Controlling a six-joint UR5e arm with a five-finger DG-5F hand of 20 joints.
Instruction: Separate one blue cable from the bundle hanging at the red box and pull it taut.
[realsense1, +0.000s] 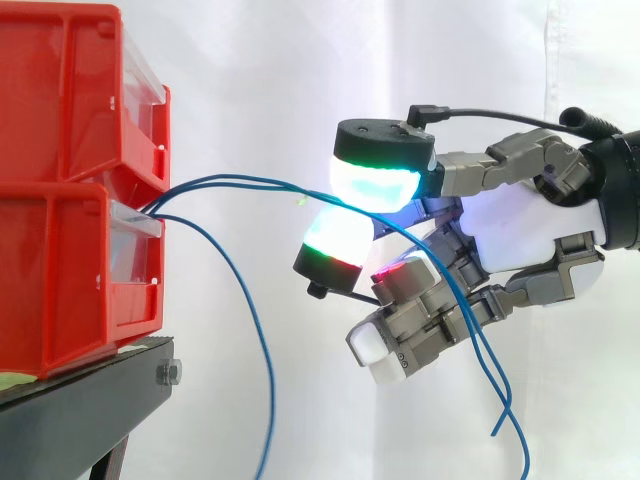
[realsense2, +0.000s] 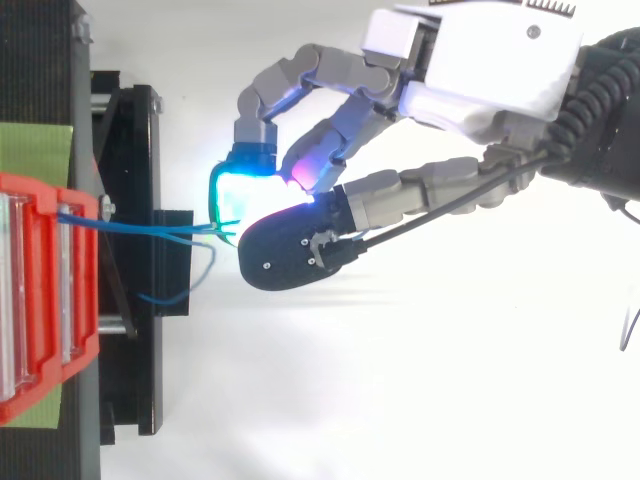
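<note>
I observed the hand (realsense1: 520, 235) coming in from the right of the side view, level with the stacked red bins (realsense1: 60, 290) on the black stand (realsense1: 90, 410), which I took to be the worktop, before the white curtain (realsense1: 250, 80). The hand was closed in a pinch. Two glowing fingertip pads (realsense1: 375, 185), the upper showing cyan and green, the lower green and red, met on a blue cable (realsense1: 240, 179). I noted that this cable left the front of the lower bin, rose in a shallow arc across the open gap, and passed between the two pads. It was not drawn into a straight line. Behind the pinch, blue cable ran down past the curled lower fingers and hung loose below the hand. A second blue cable (realsense1: 268, 380) left the same bin front and dropped in a free curve beside the stand, apart from the hand. From above, I recorded the hand (realsense2: 470, 60) reaching in from the upper right, its pads well clear of the bins, with blue strands (realsense2: 150, 228) bridging the gap.
</note>
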